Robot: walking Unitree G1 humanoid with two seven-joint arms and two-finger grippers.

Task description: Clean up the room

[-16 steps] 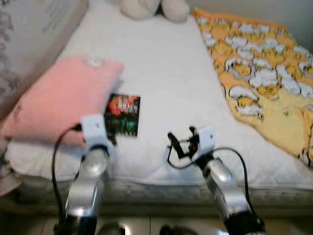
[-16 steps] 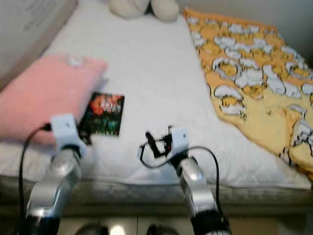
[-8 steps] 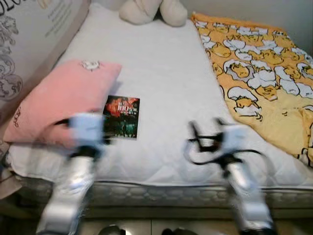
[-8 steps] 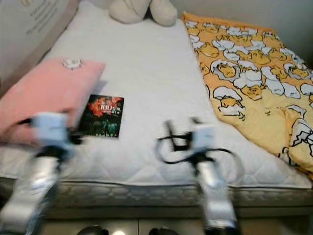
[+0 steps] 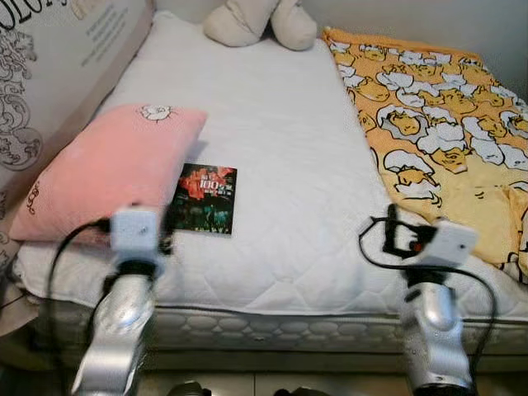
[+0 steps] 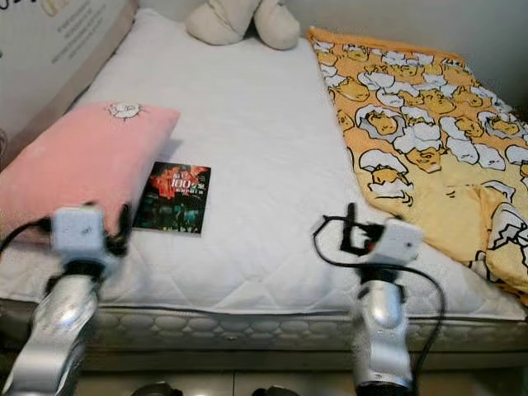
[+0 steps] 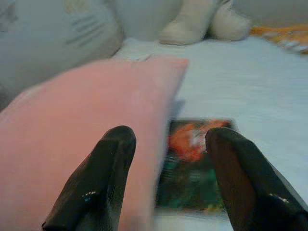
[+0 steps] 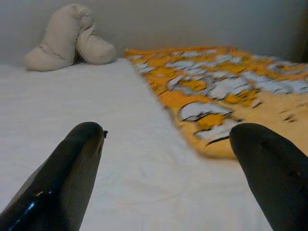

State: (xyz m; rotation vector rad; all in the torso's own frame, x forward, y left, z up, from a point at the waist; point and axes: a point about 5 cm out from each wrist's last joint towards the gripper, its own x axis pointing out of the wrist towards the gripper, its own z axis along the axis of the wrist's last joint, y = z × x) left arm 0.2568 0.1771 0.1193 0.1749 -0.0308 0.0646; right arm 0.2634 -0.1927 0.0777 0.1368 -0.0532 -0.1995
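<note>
Dark red-and-green book (image 5: pixel 205 199) beside pink pillow (image 5: pixel 107 170)

we see the plush toy (image 5: pixel 260 21) cut off by the top edge of the head views, and the patterned blanket (image 5: pixel 437 115) running off the right edge. the pink pillow (image 7: pixel 77 139) and the book (image 7: pixel 195 163) are blurred in the left wrist view, the book partly hidden behind the pillow's edge. its cover text (image 5: pixel 208 183) is too small to read.

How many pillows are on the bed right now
1: the pink pillow lies at the mattress's left edge, beside the book. Others may be out of frame.
</note>
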